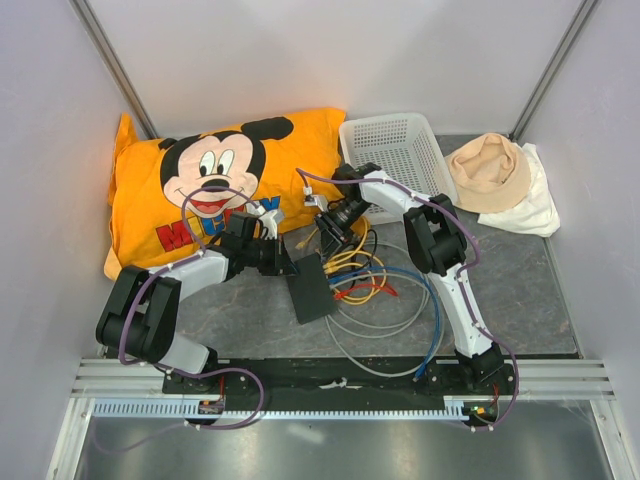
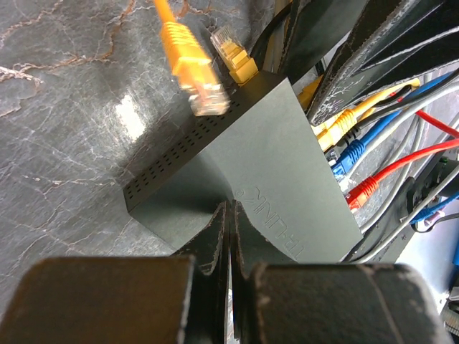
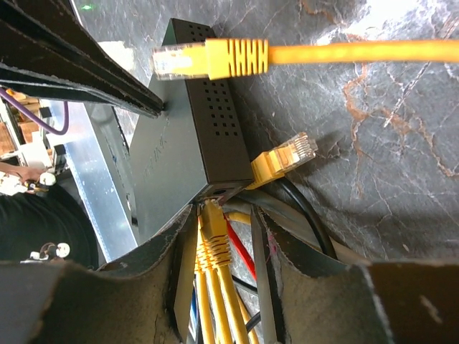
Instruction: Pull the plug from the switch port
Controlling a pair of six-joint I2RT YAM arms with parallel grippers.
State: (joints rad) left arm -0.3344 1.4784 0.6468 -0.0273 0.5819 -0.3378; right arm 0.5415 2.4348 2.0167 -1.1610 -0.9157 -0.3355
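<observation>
Left tool [image 2: 228, 213] sits squeezed together on the switch [image 2: 276, 143], right tool [image 3: 224, 209] straddles a yellow plug [image 3: 213, 228], can't tell if it's pinching.

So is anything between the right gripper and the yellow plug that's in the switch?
Nothing visible. The yellow plug sits within the jaws of the right gripper, right at the port edge of the switch. A red cable runs close beside it.
</observation>
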